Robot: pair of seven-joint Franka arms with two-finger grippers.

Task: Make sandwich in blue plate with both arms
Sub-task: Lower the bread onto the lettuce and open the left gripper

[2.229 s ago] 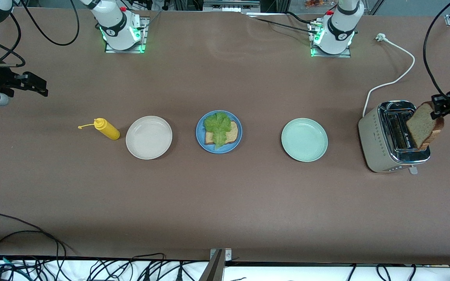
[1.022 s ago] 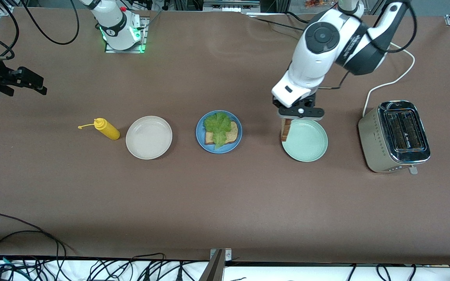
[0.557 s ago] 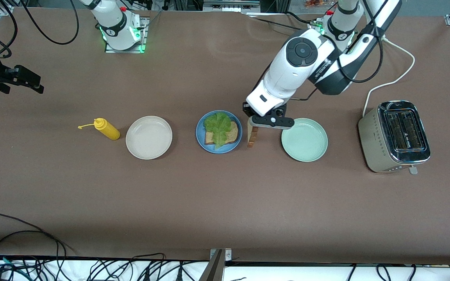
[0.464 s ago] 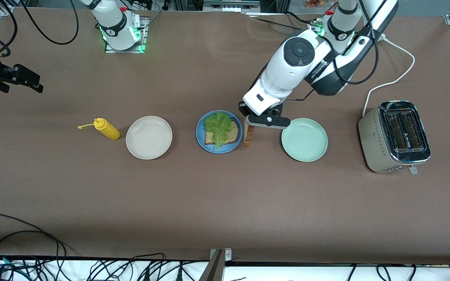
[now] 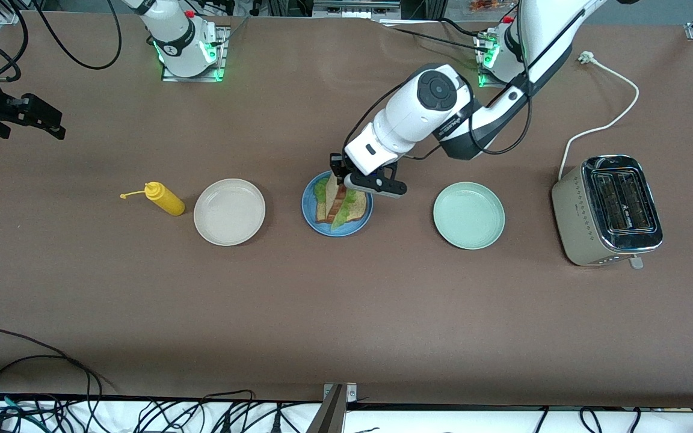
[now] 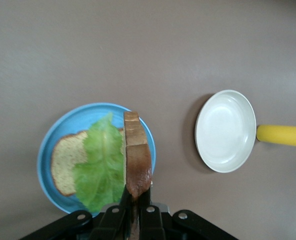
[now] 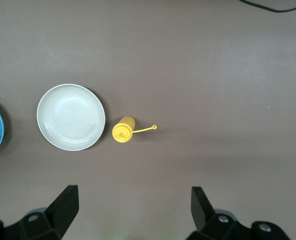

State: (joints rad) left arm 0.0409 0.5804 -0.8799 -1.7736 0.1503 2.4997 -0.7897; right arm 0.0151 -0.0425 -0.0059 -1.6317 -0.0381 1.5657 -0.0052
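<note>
**Q:** What is seen across the table, starting from the right arm's end?

**A:** The right gripper [image 5: 43, 120] is held up over the bare brown table [image 5: 346, 300] at that end, its fingers spread wide with nothing between them; that arm waits. Next, a yellow squeeze bottle [image 5: 165, 199] is found standing on the table, and just beside it a cream-white plate [image 5: 229, 211] with nothing on it.

**Q:** And the middle?

**A:** The blue plate [image 5: 337, 230] is set at the middle of the row, between the cream-white plate and a pale mint-green plate [image 5: 468, 215]. A toast slice [image 6: 68, 162] is laid flat on it, and a ruffled lettuce leaf [image 6: 102, 162] is spread over that slice. The left gripper [image 5: 341, 181] is poised over the blue plate, clamped tight on a second toast slice [image 6: 137, 162], which is held on edge, upright, directly above the lettuce. Whether its lower edge touches the leaf cannot be told.

**Q:** What is placed toward the left arm's end?

**A:** The mint-green plate is followed by a silver two-slot toaster [image 5: 608, 210], well apart from it. A white power cord [image 5: 611, 96] is trailed from the toaster toward the left arm's base, its plug lying loose on the table.
</note>
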